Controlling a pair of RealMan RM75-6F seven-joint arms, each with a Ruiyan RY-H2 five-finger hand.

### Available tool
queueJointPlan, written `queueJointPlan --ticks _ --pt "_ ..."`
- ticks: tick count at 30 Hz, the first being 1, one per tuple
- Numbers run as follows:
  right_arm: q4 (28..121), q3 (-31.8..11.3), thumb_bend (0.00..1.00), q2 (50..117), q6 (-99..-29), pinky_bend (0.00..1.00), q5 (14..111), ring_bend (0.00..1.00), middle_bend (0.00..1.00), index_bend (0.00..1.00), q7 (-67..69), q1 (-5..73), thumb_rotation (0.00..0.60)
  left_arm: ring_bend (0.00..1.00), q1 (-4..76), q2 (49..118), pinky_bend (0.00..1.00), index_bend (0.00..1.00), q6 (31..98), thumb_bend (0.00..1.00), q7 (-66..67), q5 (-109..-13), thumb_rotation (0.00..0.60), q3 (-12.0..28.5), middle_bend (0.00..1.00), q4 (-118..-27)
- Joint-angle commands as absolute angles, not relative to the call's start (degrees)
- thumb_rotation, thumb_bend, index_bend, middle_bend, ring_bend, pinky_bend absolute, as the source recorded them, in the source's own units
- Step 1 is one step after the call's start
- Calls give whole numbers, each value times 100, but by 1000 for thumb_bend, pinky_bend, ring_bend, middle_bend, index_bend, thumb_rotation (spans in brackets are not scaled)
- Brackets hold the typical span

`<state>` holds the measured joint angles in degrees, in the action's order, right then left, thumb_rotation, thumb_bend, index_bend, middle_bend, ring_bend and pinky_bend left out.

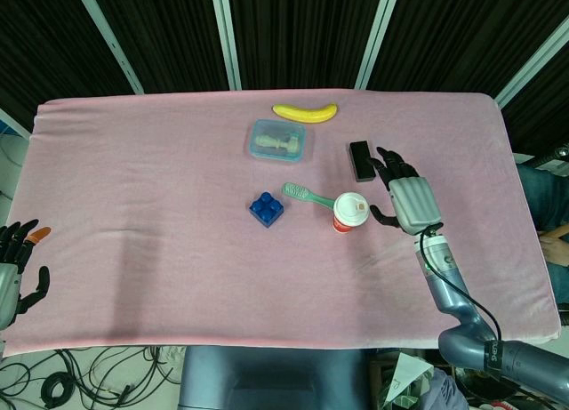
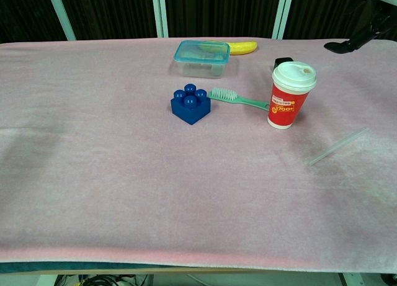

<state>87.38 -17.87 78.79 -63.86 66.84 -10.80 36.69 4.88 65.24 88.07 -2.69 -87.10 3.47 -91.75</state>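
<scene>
While the right hand [image 1: 404, 196] hovers with fingers spread and nothing held, just right of the red cup [image 1: 348, 213], an approach is judged under way. Cup stands upright beside the toothbrush [image 1: 308, 194]. Next: fingers closed round cup. Left hand [image 1: 16, 268] is held idle, fingers apart, at the table's edge.

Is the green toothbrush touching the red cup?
Touching: in the chest view, the toothbrush handle's end meets the red cup wall, no gap visible.

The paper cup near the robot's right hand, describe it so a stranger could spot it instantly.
On the pink table cloth, look just beside the right hand. The paper cup stands upright at the green toothbrush handle's end. It alone is red with a white lid.
</scene>
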Motion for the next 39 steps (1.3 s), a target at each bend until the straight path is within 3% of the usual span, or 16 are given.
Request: queueJointPlan --ticks 1,22,33,39 --pt "8680 -1805 235 7943 -6497 183 6677 18 0 127 -1119 3659 600 22 487 6524 0 191 8810 579 -273 -8709 600 349 85 -9174" --pt "8677 -1685 236 7948 -6597 182 6596 19 0 128 -1261 3584 600 22 483 6515 0 191 8806 579 -254 -8711 600 340 85 -9184" --pt "8899 -1240 236 7429 -6432 182 6779 19 0 218 -1164 3262 600 22 496 6521 0 192 8752 579 -206 -8692 600 325 85 -9203" --pt "8698 -749 236 7333 -6388 183 7352 19 0 263 -795 3027 600 22 486 6531 0 191 8769 578 -160 -8683 600 327 85 -9212"
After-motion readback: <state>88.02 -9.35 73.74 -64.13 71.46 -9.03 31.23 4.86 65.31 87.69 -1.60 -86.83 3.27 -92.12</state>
